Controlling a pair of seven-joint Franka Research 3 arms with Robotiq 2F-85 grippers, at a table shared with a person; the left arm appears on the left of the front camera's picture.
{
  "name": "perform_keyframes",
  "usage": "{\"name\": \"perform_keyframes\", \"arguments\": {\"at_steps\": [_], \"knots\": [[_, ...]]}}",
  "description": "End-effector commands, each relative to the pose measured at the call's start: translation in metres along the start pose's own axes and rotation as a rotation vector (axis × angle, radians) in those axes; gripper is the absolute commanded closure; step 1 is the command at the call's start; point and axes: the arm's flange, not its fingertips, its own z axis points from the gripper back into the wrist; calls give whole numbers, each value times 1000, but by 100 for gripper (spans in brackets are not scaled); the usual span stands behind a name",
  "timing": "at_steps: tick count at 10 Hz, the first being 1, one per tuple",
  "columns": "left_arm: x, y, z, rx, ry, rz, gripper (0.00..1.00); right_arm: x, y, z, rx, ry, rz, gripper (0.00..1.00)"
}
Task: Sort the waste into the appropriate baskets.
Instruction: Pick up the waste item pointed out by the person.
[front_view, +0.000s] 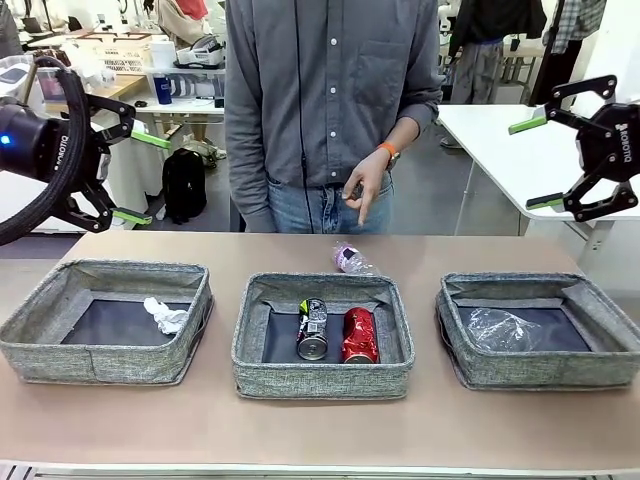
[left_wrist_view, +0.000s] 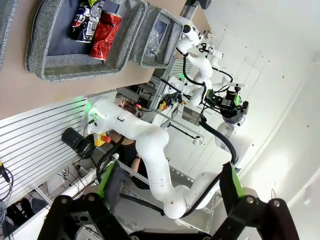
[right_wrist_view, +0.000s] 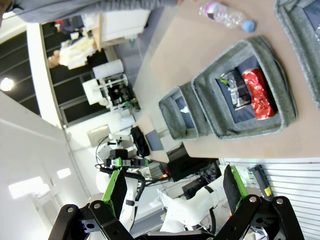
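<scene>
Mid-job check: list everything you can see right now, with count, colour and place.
Baskets: 3, grey fabric, in a row on the table: left, middle, right.
Paper wad: 1, white, in left basket.
Dark can: 1, in middle basket.
Red can: 1, in middle basket, beside the dark can.
Clear plastic bag: 1, crushed, in right basket.
Pink-labelled bottle: 1, on table behind middle basket.
Person's hand: 1, above that bottle.
Left gripper: open, raised.
Right gripper: open, raised.
</scene>
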Motion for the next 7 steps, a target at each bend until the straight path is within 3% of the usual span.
{"name": "perform_keyframes", "arguments": {"at_steps": [1,5,7], "knots": [[-1,-4,-2,-18,7,5,0,0,1,0,9,5,-1,0],[-1,-4,-2,-18,7,5,0,0,0,0,0,0,0,0],[-1,-4,-2,-18,7,5,0,22,29,-49,-179,-77,99,0]]}}
